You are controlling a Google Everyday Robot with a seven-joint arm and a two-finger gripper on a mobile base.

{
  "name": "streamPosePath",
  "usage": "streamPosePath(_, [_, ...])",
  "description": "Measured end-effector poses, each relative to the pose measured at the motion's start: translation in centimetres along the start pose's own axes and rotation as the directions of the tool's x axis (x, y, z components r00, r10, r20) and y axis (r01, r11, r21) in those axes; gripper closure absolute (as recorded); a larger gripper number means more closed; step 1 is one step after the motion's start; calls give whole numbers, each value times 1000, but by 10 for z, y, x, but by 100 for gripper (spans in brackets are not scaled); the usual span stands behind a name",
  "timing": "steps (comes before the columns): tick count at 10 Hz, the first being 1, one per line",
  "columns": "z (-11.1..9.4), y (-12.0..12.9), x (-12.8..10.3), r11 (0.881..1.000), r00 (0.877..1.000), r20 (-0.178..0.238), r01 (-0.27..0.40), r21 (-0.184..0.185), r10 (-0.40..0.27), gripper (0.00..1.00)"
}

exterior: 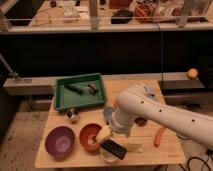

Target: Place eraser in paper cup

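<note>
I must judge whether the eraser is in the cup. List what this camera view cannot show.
- Gripper: at the front table edge; its dark body covers the paper cup, so the cup's inside is hidden.
- Eraser: too blurred to pick out at the gripper or in the cup.
- Arm: cut off by the right edge; it hides the table behind it.
- Green tray: its contents are too blurred to identify.
</note>
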State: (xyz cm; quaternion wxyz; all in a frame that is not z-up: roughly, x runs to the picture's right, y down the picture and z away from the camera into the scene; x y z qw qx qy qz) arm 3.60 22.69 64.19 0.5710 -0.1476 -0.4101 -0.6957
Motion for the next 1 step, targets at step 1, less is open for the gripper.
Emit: streamPosePath(1, [0,0,0,1000,1000,0,0,0,0,20])
